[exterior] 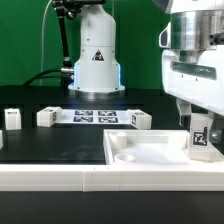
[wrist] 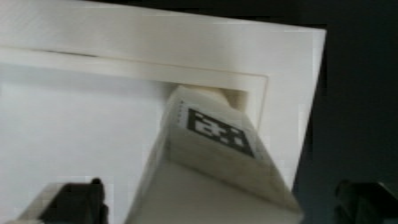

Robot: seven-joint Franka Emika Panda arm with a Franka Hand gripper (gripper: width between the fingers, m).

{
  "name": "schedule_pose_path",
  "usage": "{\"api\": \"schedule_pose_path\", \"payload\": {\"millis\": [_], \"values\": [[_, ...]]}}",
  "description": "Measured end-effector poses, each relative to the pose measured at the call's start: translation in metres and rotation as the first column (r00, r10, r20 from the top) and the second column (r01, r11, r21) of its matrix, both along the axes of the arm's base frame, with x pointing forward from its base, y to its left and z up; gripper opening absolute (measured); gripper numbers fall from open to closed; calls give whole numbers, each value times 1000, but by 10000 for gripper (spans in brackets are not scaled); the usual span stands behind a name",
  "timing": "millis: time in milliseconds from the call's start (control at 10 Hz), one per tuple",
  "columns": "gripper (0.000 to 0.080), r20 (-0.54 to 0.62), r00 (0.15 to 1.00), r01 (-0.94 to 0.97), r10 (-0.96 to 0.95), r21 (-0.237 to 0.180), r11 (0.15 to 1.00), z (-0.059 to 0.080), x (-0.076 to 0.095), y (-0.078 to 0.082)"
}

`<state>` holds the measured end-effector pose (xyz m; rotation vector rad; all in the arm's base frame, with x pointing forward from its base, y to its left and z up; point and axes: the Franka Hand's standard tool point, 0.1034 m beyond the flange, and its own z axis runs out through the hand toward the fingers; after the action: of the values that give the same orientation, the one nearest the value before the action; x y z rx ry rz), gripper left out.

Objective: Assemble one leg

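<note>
A leg [exterior: 201, 136], a small white block with a black-and-white tag, stands in the corner recess of the large white square panel [exterior: 140, 150] at the exterior view's right. My gripper [exterior: 200, 122] hangs over the leg's top, fingers to either side. In the wrist view the leg [wrist: 217, 135] runs from between my fingers [wrist: 75, 202] down to the panel [wrist: 89, 110] corner. My gripper [wrist: 217, 208] is open, with a gap between each finger and the leg. Whether the leg sits fully in the recess is hidden.
Three more legs lie on the dark table: two [exterior: 12, 119] [exterior: 47, 116] at the exterior view's left and one [exterior: 138, 120] behind the panel. The marker board [exterior: 95, 116] lies between them. The robot base [exterior: 95, 60] stands at the back.
</note>
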<state>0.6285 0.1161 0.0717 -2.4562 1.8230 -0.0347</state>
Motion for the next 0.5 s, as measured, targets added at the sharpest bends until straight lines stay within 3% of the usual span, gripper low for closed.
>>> {"api": "schedule_pose_path", "payload": {"millis": [400,500], "values": [[649,23,920,-391,391,-30,920,0,1,4],[649,25,851,-523,524,-42,852,0,0,7]]}}
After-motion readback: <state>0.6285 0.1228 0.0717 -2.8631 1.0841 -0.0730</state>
